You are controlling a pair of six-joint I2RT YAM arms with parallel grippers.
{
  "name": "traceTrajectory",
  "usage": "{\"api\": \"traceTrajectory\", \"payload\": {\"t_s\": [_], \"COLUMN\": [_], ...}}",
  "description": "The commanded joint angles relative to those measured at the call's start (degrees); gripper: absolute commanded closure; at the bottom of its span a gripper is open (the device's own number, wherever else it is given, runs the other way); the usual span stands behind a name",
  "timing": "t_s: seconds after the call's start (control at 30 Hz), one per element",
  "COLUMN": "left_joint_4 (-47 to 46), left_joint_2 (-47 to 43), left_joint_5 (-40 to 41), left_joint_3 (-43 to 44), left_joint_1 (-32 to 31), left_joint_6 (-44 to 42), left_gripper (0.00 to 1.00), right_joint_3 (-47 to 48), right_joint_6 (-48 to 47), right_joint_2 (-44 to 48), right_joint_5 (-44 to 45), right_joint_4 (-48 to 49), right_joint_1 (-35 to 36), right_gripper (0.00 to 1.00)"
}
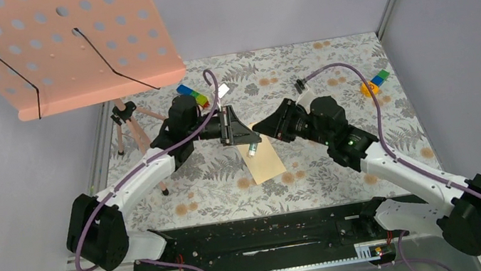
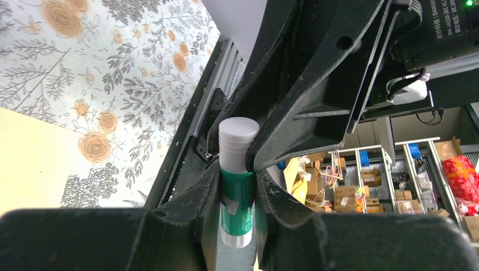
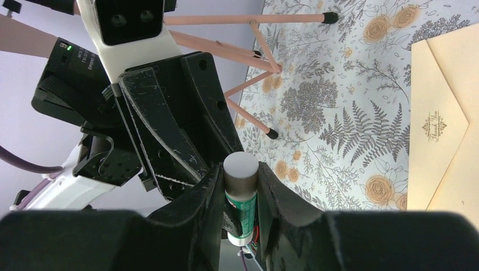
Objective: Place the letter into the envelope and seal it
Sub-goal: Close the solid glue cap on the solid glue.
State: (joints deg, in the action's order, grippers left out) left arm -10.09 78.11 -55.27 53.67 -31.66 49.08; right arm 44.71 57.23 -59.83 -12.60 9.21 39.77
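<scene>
From above, the left gripper and the right gripper are seen meeting tip to tip over the patterned table. A glue stick is held between them, directly above the envelope, which lies flat near the middle. The stick is judged to be kept there so that glue can go straight onto the flap.

In the left wrist view, the green body of the stick is pinched between the left fingers. A finger of the right gripper is pressed against the white cap, probably so that the cap can be pulled off against the other hold.

In the right wrist view, the same stick is clamped between the right fingers, just under its pale round end. The envelope is shown with its pointed flap folded over the body. The letter is not seen anywhere apart; it is presumed to be inside already, though that cannot be told
</scene>
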Motion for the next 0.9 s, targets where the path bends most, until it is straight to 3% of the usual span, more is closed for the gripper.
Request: {"api": "traceTrajectory", "payload": {"t_s": [0.0, 0.63, 0.87], "left_joint_4": [-9.8, -12.8, -11.4], "left_joint_2": [0.7, 3.9, 3.9], "left_joint_5": [13.5, 12.9, 8.3], "left_joint_3": [5.9, 9.1, 9.1], "left_joint_1": [2.0, 5.4, 5.5], "left_joint_6": [-1.8, -0.3, -0.6], "left_gripper": [1.00, 1.00, 1.00], "right_joint_3": [3.3, 3.2, 7.6], "right_joint_6": [0.0, -0.1, -5.1], "right_joint_2": [-4.2, -5.3, -2.7], "right_joint_5": [-19.4, -19.4, -13.6], "right_joint_4": [-1.7, -0.8, -9.9], "right_joint_1": [7.8, 9.0, 8.9], "right_gripper": [1.00, 1.00, 0.99]}}
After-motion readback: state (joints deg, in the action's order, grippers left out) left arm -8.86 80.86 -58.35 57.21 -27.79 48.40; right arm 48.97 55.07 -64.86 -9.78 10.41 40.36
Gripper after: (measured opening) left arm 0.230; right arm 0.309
